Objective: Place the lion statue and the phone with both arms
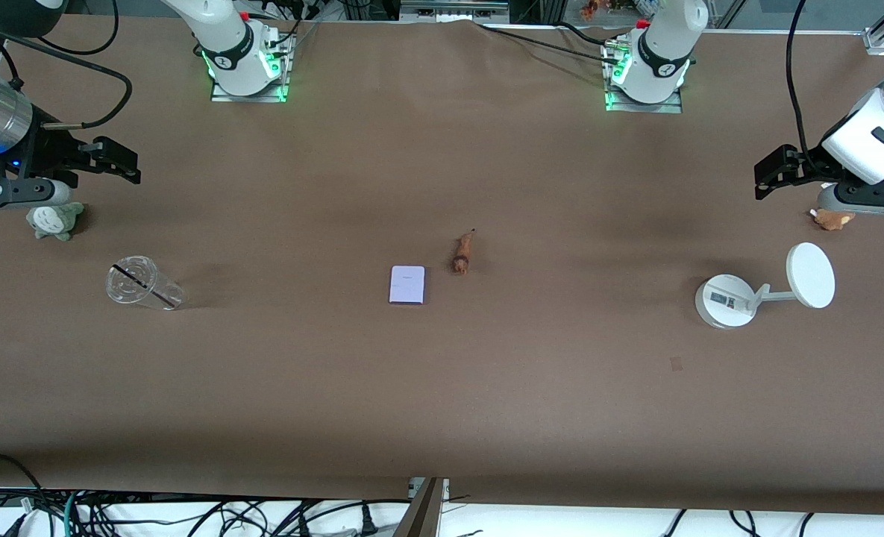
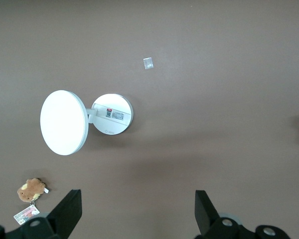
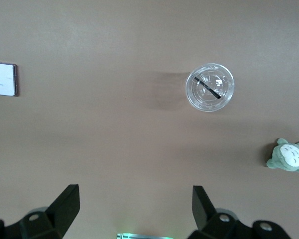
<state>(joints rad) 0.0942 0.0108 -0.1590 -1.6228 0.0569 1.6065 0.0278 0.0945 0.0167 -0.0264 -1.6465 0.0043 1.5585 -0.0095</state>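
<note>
The lion statue [image 1: 463, 253], small and orange-brown, lies on the brown table near its middle. The pale-lavender phone [image 1: 407, 285] lies flat beside it, slightly nearer the front camera; its edge also shows in the right wrist view [image 3: 2, 78]. My left gripper [image 1: 770, 173] hangs open and empty at the left arm's end of the table, above bare table beside the white stand; its own view [image 2: 138, 199] shows nothing between the fingers. My right gripper [image 1: 124, 164] hangs open and empty at the right arm's end, above bare table, as its own view [image 3: 134, 196] shows.
A white round-based stand [image 1: 725, 300] [image 2: 112, 114] with a disc and a tan plush [image 1: 832, 218] [image 2: 31, 189] sit at the left arm's end. A clear cup [image 1: 139, 283] [image 3: 210, 87] and a grey-green plush [image 1: 55, 221] [image 3: 288, 156] sit at the right arm's end.
</note>
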